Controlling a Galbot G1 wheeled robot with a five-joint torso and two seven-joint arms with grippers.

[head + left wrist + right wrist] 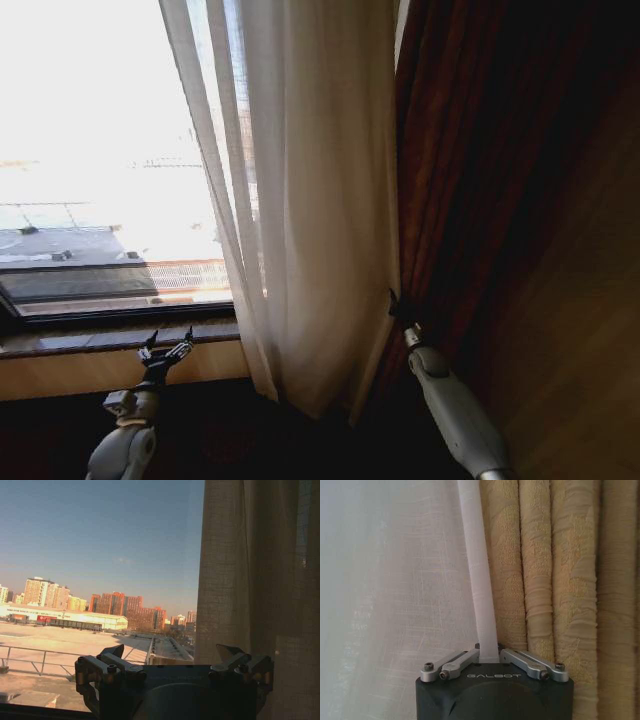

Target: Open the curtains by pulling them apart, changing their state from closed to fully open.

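Note:
The sheer white curtains [310, 220] hang bunched in pleats at the middle of the head view, with bare window glass [90, 150] to their left. My right gripper [393, 302] is at the curtains' right edge, beside the dark drape. In the right wrist view the gripper [489, 653] is shut on the curtains' white hem strip [479, 580], with sheer fabric [390, 590] beside it. My left gripper [169, 346] stands open low in front of the window sill, left of the curtains and apart from them. The left wrist view shows its fingers [112, 652] spread, with the curtains [250, 580] off to one side.
A heavy reddish-brown drape [500, 200] hangs right of the curtains and looks tan and ribbed [560, 590] in the right wrist view. A stone window sill [90, 340] runs along the window's bottom, with a wall panel [60, 375] beneath it. City buildings [115, 607] lie outside.

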